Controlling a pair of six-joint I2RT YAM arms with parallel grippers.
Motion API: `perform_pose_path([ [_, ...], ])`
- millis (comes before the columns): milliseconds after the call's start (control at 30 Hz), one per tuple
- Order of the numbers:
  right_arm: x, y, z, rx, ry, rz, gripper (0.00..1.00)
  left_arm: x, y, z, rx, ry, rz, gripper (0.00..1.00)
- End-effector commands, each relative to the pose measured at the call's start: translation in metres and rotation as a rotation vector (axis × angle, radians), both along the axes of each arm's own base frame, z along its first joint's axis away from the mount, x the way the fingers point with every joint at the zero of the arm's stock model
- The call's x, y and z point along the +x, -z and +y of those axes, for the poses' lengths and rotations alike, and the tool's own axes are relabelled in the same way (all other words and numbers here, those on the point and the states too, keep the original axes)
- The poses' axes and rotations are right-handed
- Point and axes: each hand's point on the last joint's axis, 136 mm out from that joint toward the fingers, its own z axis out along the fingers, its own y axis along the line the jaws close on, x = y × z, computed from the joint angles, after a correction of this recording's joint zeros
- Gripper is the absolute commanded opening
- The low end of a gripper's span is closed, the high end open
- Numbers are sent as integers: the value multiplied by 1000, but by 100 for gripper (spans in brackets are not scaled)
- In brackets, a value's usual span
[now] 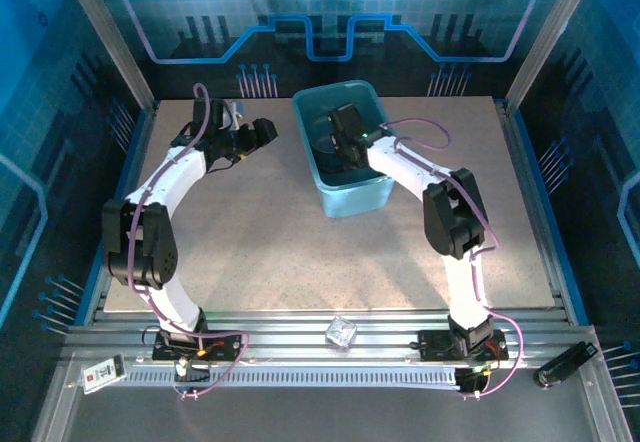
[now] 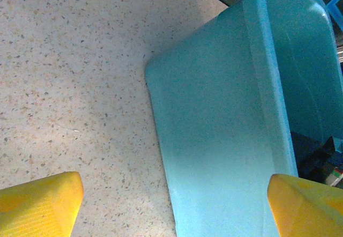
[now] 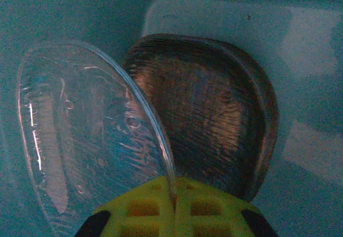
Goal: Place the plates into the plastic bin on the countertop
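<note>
The plates (image 3: pixel 214 124) are lying as a smoky brown stack on the floor of the plastic bin (image 1: pixel 355 200), which is sitting near the far edge of the countertop (image 1: pixel 280 252), about midway along it. One more, a clear plate (image 3: pixel 91 140), is hanging above that stack. The right gripper (image 3: pixel 174 207) is pinching it by the rim, jaws pressed together on the thin edge, and the plate is standing tilted on edge, leaning off to the left of the stack. The stack is lying just below and ahead of the fingertips, so the coming release seems to be turning on laying the clear plate flat over it. The left gripper (image 2: pixel 174 194) is hovering with its fingers (image 2: pixel 37 205) spread wide and holding nothing, just beside the bin's left wall — the right arm is plainly the nearer one.
</note>
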Motion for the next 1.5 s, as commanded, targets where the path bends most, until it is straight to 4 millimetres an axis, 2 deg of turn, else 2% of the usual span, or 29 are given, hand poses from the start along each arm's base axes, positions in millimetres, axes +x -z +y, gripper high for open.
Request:
perform_pose_path([
  [0, -4, 11, 0, -14, 62, 26, 0, -5, -2, 5, 3, 21, 2, 89],
  [333, -2, 36, 3, -10, 102, 53, 0, -12, -5, 11, 18, 15, 9, 90],
  [533, 1, 39, 6, -1, 92, 44, 17, -12, -4, 12, 15, 5, 17, 89],
  [600, 2, 36, 6, -6, 88, 30, 30, -13, -4, 12, 14, 0, 19, 89],
  [700, 6, 24, 5, -21, 71, -8, 61, -13, -7, 13, 10, -7, 17, 89],
  [733, 8, 19, 5, -28, 61, -28, 74, -12, -8, 12, 8, -8, 13, 89],
  [767, 9, 12, 6, -37, 46, -50, 94, -12, -8, 13, 5, -13, 13, 89],
  [800, 9, 7, 6, -43, 39, -67, 100, -12, -9, 13, 2, -15, 12, 89],
  [1000, 8, -30, 12, -58, -34, -180, 100, -12, -12, 12, -26, -38, 4, 89],
  [1100, 10, -58, 15, -93, -95, -271, 100, -14, -14, 13, -27, -48, -4, 89],
  [1200, 10, -108, 24, -223, -234, -432, 100, -17, -18, 16, -19, -64, -17, 89],
  [1333, -6, -184, 33, -445, -372, -648, 100, -22, -29, 20, 4, -87, -58, 89],
  [1467, -30, -230, 18, -615, -451, -740, 100, -32, -38, 32, 76, -118, -111, 89],
])
